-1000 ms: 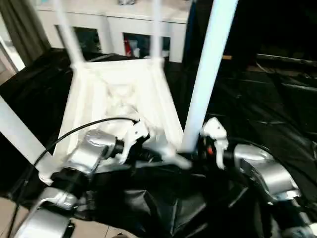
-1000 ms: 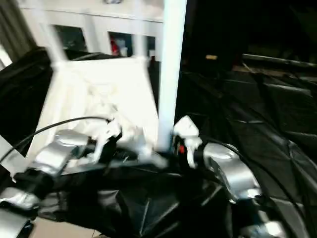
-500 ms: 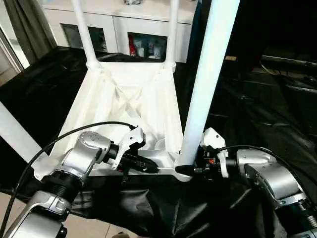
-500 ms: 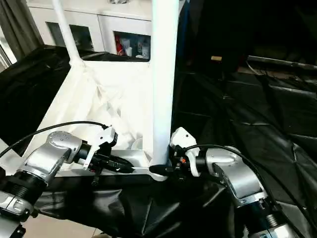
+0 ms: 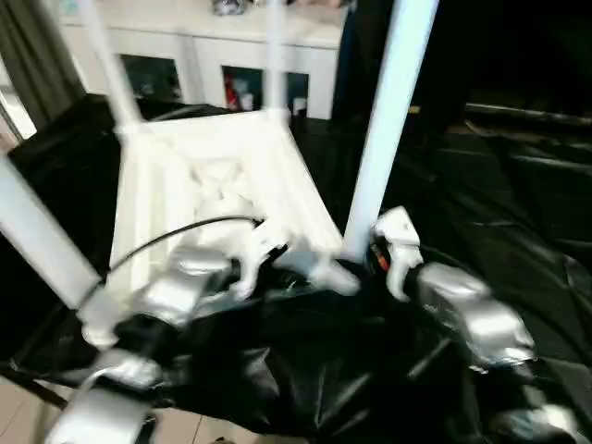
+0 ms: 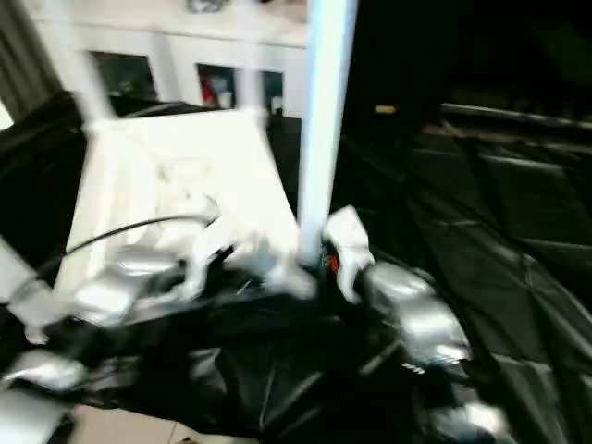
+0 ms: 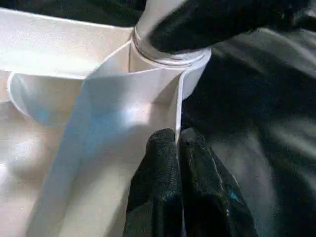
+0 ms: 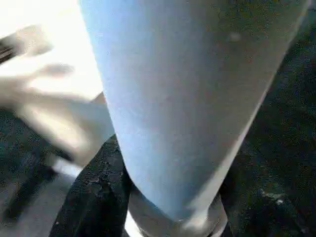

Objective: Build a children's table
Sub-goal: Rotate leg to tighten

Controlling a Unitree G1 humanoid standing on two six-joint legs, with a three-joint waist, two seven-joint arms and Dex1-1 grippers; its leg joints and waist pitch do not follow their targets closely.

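Table top (image 5: pixel 213 176): upside down on the black cloth (image 5: pixel 481 213).
Left gripper (image 7: pixel 177 148): fingers pinch the top's thin rim beside the near corner socket (image 7: pixel 170 59).
Right gripper (image 5: pixel 370 264): fingers on both sides of the near leg (image 5: pixel 379 139); grip unclear.
Risk: a hard push could tip the leg or slide the top.

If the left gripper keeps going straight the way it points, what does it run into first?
Probably the corner socket holding the near leg. The left gripper is pinched on a thin rib of the table top that leads straight into that socket.
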